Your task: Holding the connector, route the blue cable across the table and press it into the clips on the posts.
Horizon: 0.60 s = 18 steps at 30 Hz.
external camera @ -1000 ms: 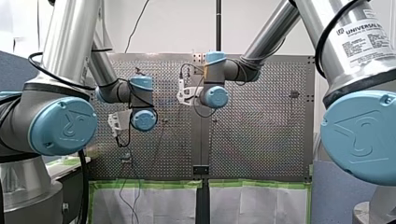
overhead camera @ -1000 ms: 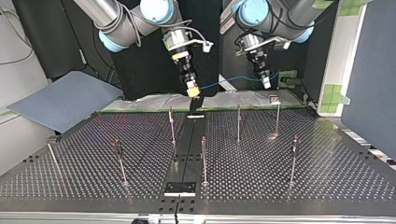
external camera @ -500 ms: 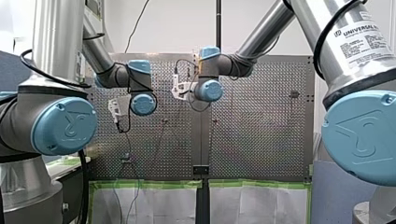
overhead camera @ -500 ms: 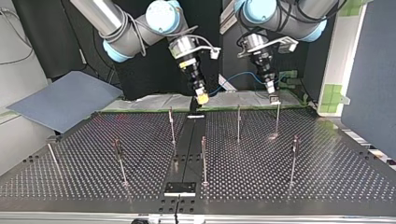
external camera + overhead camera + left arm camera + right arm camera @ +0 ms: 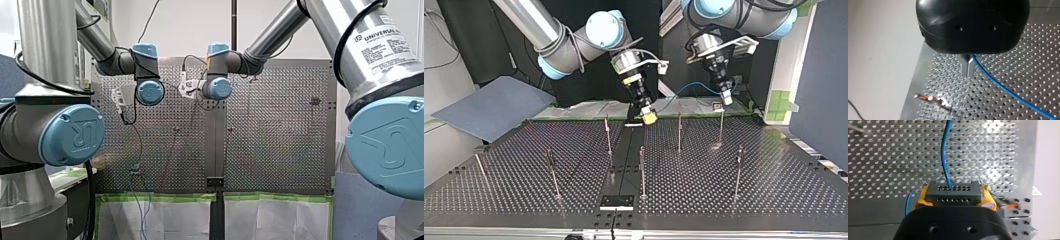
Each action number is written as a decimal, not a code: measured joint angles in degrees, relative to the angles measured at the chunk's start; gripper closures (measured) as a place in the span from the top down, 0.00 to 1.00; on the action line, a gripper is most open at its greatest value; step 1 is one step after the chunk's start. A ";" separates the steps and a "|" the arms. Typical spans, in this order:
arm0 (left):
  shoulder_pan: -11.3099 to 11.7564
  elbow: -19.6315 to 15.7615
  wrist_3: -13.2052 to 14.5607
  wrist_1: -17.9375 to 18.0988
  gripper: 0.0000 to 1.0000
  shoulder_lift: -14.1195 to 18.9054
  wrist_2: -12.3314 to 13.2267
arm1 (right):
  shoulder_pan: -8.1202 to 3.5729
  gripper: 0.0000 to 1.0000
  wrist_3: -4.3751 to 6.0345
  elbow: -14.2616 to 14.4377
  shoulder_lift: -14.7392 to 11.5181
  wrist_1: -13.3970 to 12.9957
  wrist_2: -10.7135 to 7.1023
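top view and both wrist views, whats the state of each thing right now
left hand, shut on the blue cable
right hand, shut on the connector, a yellow pad on each side of it
blue cable, runs slack between the two hands
connector, held, with the cable coming out of its face
posts, upright, with no cable seen in their clips
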 joint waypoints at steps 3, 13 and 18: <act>0.92 0.29 0.23 -1.92 0.00 1.92 0.08 | 0.13 0.00 0.02 -1.87 0.09 0.66 -0.05; 6.18 3.20 -1.06 -7.62 0.00 7.77 4.68 | 1.27 0.00 0.03 -7.53 1.47 3.53 -0.76; 9.07 5.25 -1.35 -8.62 0.00 7.26 7.55 | 2.10 0.00 0.03 -10.22 2.63 4.94 -0.69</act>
